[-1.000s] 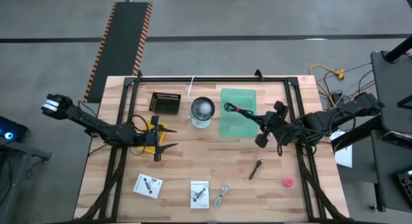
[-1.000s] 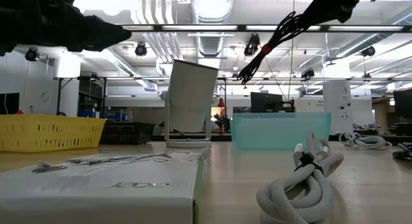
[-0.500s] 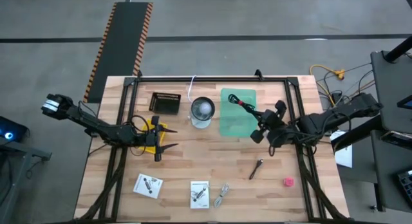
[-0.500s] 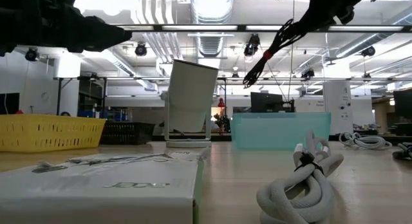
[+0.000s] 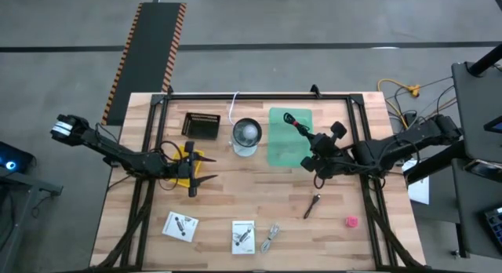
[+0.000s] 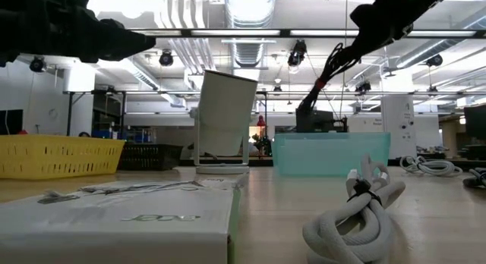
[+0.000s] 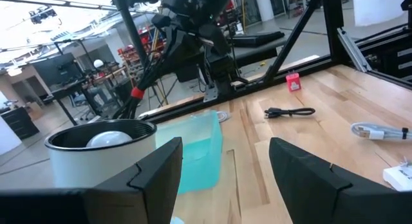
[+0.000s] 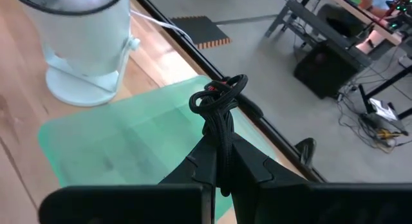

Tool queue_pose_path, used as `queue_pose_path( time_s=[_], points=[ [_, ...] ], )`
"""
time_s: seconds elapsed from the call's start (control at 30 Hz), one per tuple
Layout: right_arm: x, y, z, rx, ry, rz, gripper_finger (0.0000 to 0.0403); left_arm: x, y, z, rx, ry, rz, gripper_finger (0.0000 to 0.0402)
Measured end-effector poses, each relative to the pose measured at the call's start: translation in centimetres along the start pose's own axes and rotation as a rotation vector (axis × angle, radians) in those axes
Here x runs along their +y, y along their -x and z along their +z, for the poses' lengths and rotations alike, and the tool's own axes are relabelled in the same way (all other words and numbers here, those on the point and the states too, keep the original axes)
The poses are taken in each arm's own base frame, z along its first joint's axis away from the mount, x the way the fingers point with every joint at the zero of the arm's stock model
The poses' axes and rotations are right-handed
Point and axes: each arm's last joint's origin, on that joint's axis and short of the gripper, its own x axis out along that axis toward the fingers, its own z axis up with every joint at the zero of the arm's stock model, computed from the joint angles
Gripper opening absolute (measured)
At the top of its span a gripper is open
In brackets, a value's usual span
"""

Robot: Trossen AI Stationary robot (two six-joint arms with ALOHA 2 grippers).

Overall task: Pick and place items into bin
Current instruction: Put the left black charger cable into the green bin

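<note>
1. A wooden bench (image 5: 235,196) stands in a workshop with grey floor and bright ceiling lights; a pale green bin (image 5: 289,136) lies on its far half, beside a white cup-like lamp (image 5: 246,136).
2. The right jaws (image 5: 311,142) are clamped on the black-and-red coiled cable (image 5: 292,124), which sticks out ahead of them over the bin. In the right wrist view the cable (image 8: 220,114) rises from between the closed fingers (image 8: 193,166) and curls into a loop, green bin floor beneath it.
3. Since a second ago the right arm has come down and inward: the cable hung high above the bin then, and now its lower end dips behind the bin wall in the low view (image 6: 323,82). That suggests release is near; the cable is probably not resting on the bin floor yet.
4. The left jaws (image 5: 205,169) stand wide and empty, unmoved, well apart from the bin.
5. Ahead lie the short black cable (image 5: 313,204), pink-red lump (image 5: 351,221), bundled light-grey cable (image 5: 271,238) and two white printed cards (image 5: 243,236).
6. The card's print is too small to read; the embossed lettering in the low view reads Acer, upside down.
</note>
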Motion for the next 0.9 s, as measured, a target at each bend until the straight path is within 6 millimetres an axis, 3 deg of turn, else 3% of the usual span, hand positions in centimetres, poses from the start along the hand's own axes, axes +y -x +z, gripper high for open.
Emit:
queue_pose_path(
  time_s=[0.6, 0.9],
  points=[
    [-0.2, -0.2, -1.0, 0.049, 0.065, -0.028, 0.0013, 0.0, 0.0, 0.0, 0.000, 0.000, 0.000, 0.0216],
    [-0.3, -1.2, -3.0, 0.087, 0.080, -0.062, 0.0013, 0.0, 0.0, 0.0, 0.001, 0.000, 0.000, 0.0216]
  ],
)
